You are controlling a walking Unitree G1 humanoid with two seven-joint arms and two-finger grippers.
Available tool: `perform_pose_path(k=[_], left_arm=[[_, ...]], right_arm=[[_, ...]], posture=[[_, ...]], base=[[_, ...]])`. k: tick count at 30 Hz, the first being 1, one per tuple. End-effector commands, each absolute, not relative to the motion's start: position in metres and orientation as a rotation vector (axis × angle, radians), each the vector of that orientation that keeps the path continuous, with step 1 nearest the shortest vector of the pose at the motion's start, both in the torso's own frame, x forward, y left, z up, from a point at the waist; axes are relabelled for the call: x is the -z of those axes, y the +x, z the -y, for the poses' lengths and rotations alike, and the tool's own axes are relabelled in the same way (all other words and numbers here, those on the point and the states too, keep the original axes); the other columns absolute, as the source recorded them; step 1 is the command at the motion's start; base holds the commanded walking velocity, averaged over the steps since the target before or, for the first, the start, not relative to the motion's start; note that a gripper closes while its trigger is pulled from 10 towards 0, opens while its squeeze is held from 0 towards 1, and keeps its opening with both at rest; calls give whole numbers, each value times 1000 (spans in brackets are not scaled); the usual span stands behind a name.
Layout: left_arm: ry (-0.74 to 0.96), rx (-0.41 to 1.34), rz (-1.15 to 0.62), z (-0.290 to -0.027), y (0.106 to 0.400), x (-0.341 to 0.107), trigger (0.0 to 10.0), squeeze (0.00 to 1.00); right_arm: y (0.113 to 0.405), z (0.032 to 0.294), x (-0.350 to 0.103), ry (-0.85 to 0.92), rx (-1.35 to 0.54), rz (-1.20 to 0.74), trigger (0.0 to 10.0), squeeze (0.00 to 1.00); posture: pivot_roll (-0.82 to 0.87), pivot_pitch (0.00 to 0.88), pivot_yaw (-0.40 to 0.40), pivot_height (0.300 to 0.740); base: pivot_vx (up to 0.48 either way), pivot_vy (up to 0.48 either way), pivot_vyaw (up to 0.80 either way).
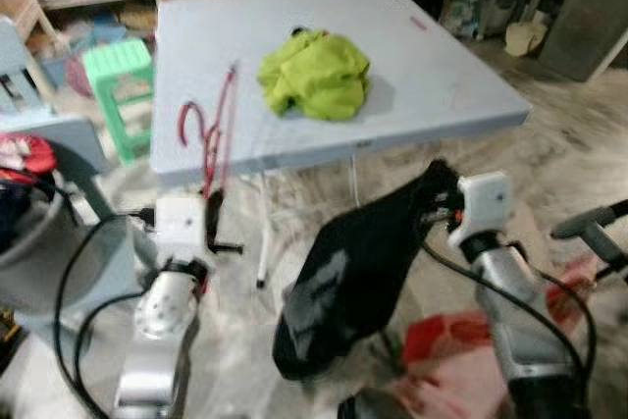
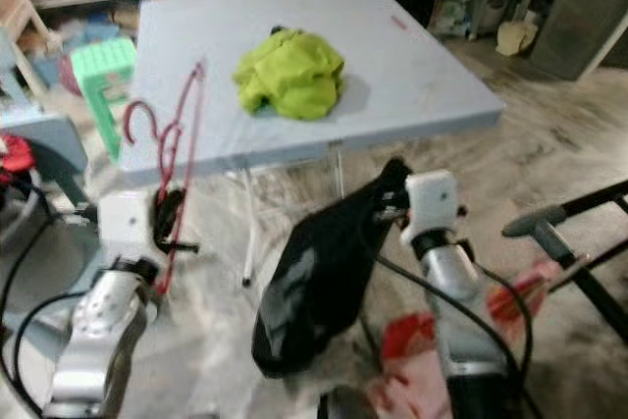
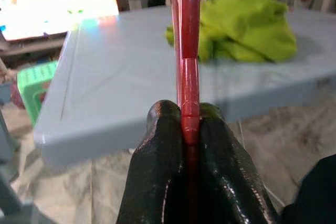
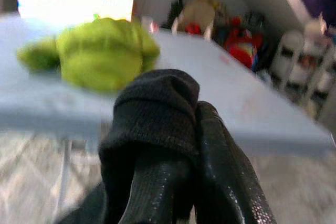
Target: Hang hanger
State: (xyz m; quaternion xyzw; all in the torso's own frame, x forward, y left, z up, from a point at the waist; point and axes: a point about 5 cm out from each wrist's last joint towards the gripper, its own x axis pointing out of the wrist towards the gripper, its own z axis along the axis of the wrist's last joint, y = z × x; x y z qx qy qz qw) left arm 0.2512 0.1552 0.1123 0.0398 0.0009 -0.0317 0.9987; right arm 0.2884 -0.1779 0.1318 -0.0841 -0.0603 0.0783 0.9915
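Two silver arms reach forward in the left eye view, below the near edge of a pale blue table [image 1: 412,76]. The left gripper [image 1: 212,205] pinches a red hanger [image 1: 218,125], which rises from the fingers over the table's near left edge, its hook curling to the left. The right gripper [image 1: 432,205] holds a black garment [image 1: 353,277] that droops toward the floor between the arms. A lime-green cloth [image 1: 316,74] lies bunched near the middle of the table, and a green stool [image 1: 120,71] stands beside the table's left side.

From the left wrist view, both black fingers [image 3: 157,166] are clamped tight on the hanger's red bar, which runs straight up toward the green cloth.

From the right wrist view, the right gripper's fingers [image 4: 220,166] are closed around a thick fold of the black garment, with the green cloth on the table beyond.
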Motion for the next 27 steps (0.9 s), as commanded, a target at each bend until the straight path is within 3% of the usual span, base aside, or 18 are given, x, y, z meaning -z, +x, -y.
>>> perform_pose_path(k=[1,7,19,27], left_arm=[[92,41,7,-163,251,-116,10000,0],[74,43,17,-158,256,-119,10000,0],[62,38,26,-155,258,-121,10000,0],[56,34,32,-154,261,-123,10000,0]], right_arm=[[293,168,-152,-157,-190,206,10000,0],[307,155,-174,-183,-245,288,10000,0],[357,130,-291,-273,-367,621,10000,0],[365,107,-312,-286,-428,689,10000,0]], posture=[[-6,36,-1,740],[13,31,-6,740],[23,26,-14,740],[30,21,-19,740]], base=[[454,0,0],[431,0,0],[440,0,0],[458,0,0]])
